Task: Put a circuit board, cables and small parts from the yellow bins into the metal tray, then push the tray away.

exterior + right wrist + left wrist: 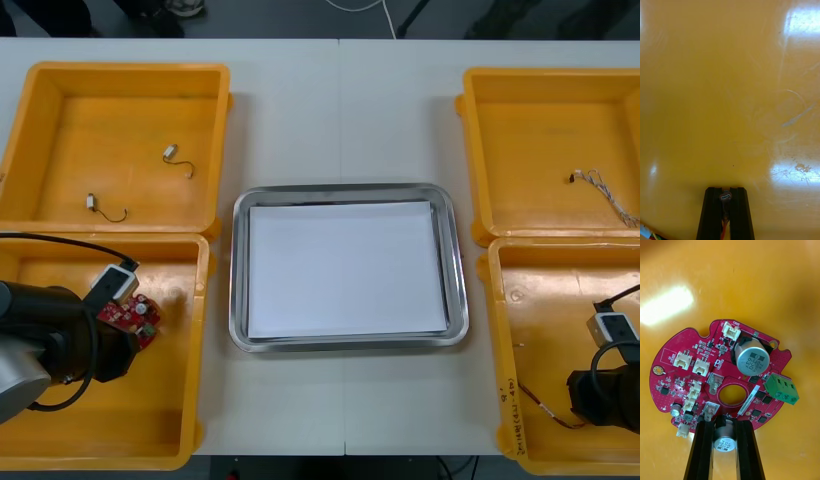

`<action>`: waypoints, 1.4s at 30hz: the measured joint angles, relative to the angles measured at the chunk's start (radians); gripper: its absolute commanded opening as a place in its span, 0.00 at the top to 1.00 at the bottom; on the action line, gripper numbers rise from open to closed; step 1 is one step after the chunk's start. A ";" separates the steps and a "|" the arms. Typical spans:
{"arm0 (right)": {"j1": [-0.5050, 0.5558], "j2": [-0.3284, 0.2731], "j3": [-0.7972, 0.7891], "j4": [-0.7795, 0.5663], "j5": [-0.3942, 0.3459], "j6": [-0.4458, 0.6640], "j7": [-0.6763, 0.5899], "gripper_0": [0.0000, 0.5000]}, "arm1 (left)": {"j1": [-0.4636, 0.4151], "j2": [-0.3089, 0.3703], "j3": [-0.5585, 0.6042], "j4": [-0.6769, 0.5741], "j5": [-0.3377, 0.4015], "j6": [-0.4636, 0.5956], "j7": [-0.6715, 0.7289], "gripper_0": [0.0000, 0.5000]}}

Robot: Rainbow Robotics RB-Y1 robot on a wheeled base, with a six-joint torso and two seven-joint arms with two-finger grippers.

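Both clamped: left gripper (pixel 721 423), right gripper (pixel 725 194)

Left gripper (pixel 723 423), gripping circuit board (pixel 681 386): yellow bin wall (pixel 203 300) to its right bars way to metal tray (pixel 240 270). Right gripper (pixel 726 193), pinching red and yellow cable (pixel 548 412): bare floor (pixel 730 93) ahead, bin wall (pixel 492 330) to its left

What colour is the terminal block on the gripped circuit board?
The terminal block is green, clearest in the left wrist view.

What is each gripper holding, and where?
Left gripper grips the red circuit board at its rim, straddling a capacitor. Right gripper pinches the red and yellow cable near one end.
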 measured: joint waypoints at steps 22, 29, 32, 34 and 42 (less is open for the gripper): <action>-0.078 0.000 -0.090 0.000 0.027 0.057 0.000 1.00 | 0.061 0.022 0.030 -0.024 0.007 -0.006 0.000 0.66; -0.078 0.000 -0.122 0.000 0.027 0.058 0.000 1.00 | 0.061 0.022 0.030 -0.024 0.008 -0.006 0.000 0.00; -0.078 0.000 -0.135 0.001 0.027 0.058 0.000 1.00 | 0.061 0.022 0.030 -0.024 0.009 -0.006 0.000 0.00; -0.078 0.000 -0.142 0.003 0.027 0.058 0.000 1.00 | 0.061 0.022 0.030 -0.024 0.010 -0.006 0.000 0.00; -0.078 0.000 -0.146 0.077 0.026 0.005 0.000 1.00 | 0.061 0.022 0.061 -0.025 0.069 0.000 0.000 0.00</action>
